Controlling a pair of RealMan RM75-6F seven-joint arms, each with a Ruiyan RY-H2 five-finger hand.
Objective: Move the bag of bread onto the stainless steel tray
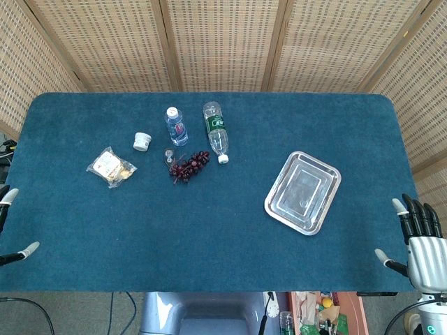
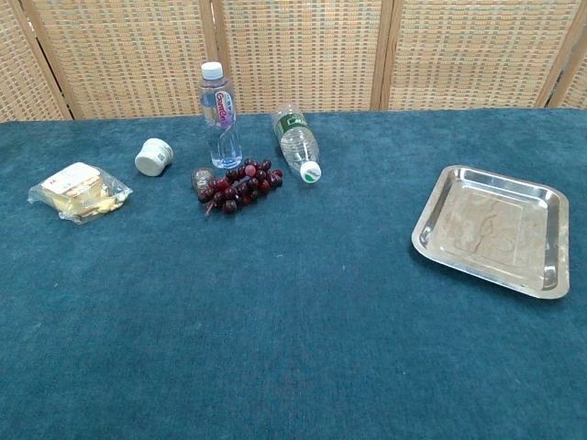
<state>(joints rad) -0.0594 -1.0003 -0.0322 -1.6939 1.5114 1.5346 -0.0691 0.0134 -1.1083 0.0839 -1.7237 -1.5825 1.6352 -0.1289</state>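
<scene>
The bag of bread is a clear plastic pouch with pale slices, lying flat on the left part of the blue table. The stainless steel tray lies bare on the right side, far from the bag. My left hand shows only as fingertips at the left edge of the head view, holding nothing. My right hand hovers at the table's front right corner with its fingers spread and nothing in it. Neither hand appears in the chest view.
Between bag and tray lie a bunch of dark grapes, an upright water bottle, a fallen green-label bottle, a small white jar and a tiny glass jar. Wicker screens stand behind the table.
</scene>
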